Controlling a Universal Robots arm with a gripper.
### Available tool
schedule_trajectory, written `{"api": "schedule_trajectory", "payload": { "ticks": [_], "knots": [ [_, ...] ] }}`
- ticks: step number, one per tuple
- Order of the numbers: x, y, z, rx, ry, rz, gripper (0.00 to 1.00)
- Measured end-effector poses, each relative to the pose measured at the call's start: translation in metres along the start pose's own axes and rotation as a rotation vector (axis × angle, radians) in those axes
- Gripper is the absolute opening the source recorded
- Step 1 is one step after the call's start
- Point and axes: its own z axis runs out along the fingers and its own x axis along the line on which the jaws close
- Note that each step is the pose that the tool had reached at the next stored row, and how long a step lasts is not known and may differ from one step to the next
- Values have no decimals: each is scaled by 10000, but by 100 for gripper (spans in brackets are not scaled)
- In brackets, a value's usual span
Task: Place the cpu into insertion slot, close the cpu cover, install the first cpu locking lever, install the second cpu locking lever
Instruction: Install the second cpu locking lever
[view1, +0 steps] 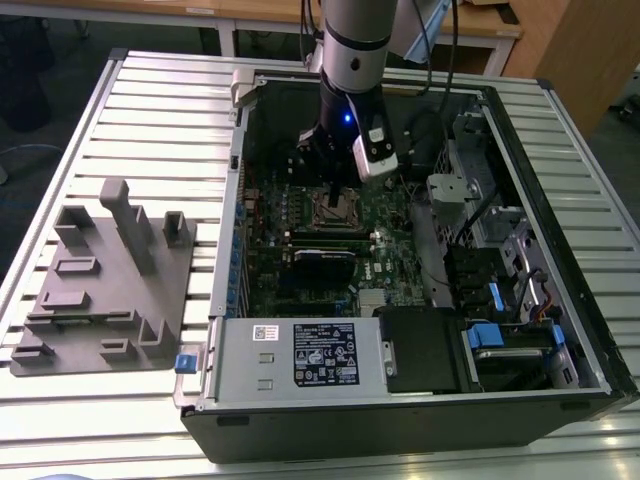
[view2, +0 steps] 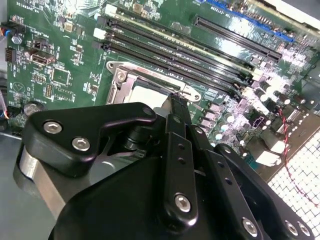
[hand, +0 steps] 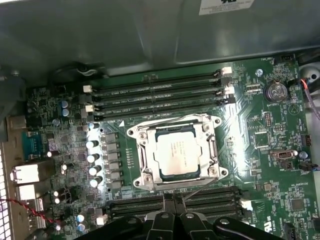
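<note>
with the cpu (hand: 176, 152) seated in the insertion slot (hand: 142, 155) under the closed cpu cover (hand: 210, 150), best to keep the gripper (hand: 174, 200), fingers pressed together and empty, low beside the socket edge, holding still by the thin lever wire.

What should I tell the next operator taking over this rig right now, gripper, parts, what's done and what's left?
Gripper: fingers together, holding nothing, tips at the edge of the insertion slot, by a thin lever wire.
The cpu sits in the slot on the green board.
The cpu cover lies down around the chip.
Done: cpu placed, cover closed.
Left: whether either locking lever is latched cannot be told; check both.
</note>
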Motion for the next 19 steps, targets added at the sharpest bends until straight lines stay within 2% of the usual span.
{"api": "schedule_trajectory", "payload": {
  "ticks": [9, 15, 19],
  "knots": [
    [-10, -65, 16, -1, 0, -35, 11],
    [-10, -69, 26, 2, 6, -278, 11],
    [-11, -69, 26, 3, 7, -284, 11]
  ]
}}
